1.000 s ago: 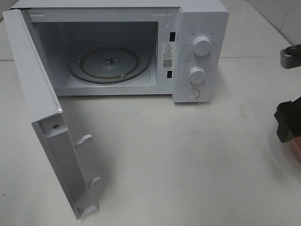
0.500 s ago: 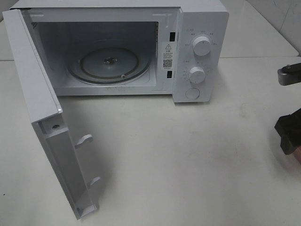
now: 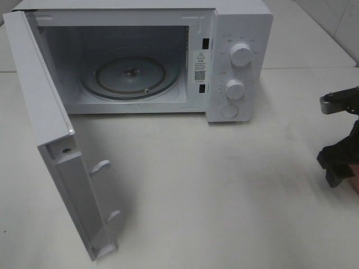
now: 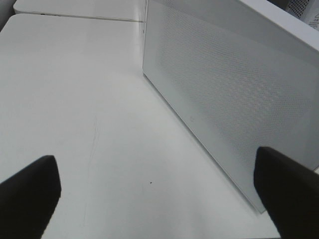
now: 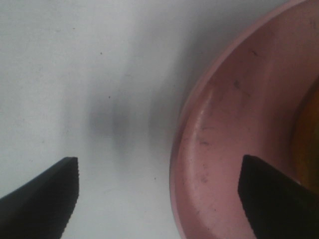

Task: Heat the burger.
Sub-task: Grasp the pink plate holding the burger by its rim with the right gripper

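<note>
The white worktop (image 3: 224, 196) carries a microwave (image 3: 252, 22) at its back, the door (image 3: 45, 101) swung wide towards the left arm's side and the glass turntable (image 3: 132, 78) bare inside; the cavity is ready, so the step in hand looks to be fetching the food. At the worktop's far right edge, well apart from the oven, sits a pink plate (image 5: 224, 124); at the very margin of the right wrist view a golden-brown sliver shows on it, which is most likely the burger (image 5: 310, 139) (too little of it shows to tell how it sits). The right tool (image 5: 158, 179) hangs low over this spot, spread wide and holding nothing; the plate's rim passes between its two fingers, one finger over bare worktop and the other over the plate's inner slope. The burger thus lies beyond the tool, on the side away from the microwave; the plate's edge is the nearer thing to close on. The left tool (image 4: 154, 169) is likewise wide apart and empty, facing the door's perforated outer face, far from the plate; the right arm is plainly the nearer one for the pick.
</note>
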Controlling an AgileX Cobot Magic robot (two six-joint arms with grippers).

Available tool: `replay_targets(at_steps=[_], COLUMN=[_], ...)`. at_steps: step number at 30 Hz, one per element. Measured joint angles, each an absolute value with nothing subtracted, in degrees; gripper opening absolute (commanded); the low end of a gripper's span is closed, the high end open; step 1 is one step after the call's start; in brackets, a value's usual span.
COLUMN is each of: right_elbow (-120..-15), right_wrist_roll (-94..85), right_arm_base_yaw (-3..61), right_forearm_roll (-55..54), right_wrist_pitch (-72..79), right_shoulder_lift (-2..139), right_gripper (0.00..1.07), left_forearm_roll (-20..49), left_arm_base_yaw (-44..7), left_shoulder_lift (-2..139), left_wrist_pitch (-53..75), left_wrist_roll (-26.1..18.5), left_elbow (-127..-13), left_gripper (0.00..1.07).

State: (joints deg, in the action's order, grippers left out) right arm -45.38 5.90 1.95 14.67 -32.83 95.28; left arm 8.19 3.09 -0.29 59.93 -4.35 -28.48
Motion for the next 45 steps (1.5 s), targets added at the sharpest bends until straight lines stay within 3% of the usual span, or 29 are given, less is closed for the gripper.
replay_targets(at_steps=[35, 40, 42, 43, 44, 45], right_elbow=[-49.96, -49.96, -49.96, -49.96, -49.96, -49.96], right_wrist_roll=[7.91, 8.02, 8.71, 8.71, 9.11, 9.22], right_arm_base_yaw=[-1.72, -1.72, -1.72, -1.72, -1.72, -1.72], right_forearm_roll=[15.24, 15.18, 15.24, 15.24, 15.47, 15.64], right_wrist_pitch=[-28.88, -28.88, -29.11, -29.11, -29.51, -29.79], right_shoulder_lift=[105.88, 105.88, 105.94, 105.94, 106.00, 106.00], right_gripper=[0.75, 0.64, 0.44, 0.44, 0.29, 0.20], left_forearm_roll=[8.19, 8.19, 8.19, 8.19, 8.19, 8.19], left_arm_base_yaw=[3.09, 3.09, 3.09, 3.09, 3.09, 3.09], left_shoulder_lift=[-0.29, -0.29, -0.29, -0.29, -0.29, -0.29], left_wrist_pitch=[59.93, 59.93, 59.93, 59.93, 59.93, 59.93], left_wrist_roll=[-4.35, -4.35, -4.35, -4.35, -4.35, -4.35], left_elbow=[-28.48, -28.48, -28.48, -28.48, -28.48, -28.48], left_gripper=[0.98, 0.98, 0.98, 0.98, 0.98, 0.98])
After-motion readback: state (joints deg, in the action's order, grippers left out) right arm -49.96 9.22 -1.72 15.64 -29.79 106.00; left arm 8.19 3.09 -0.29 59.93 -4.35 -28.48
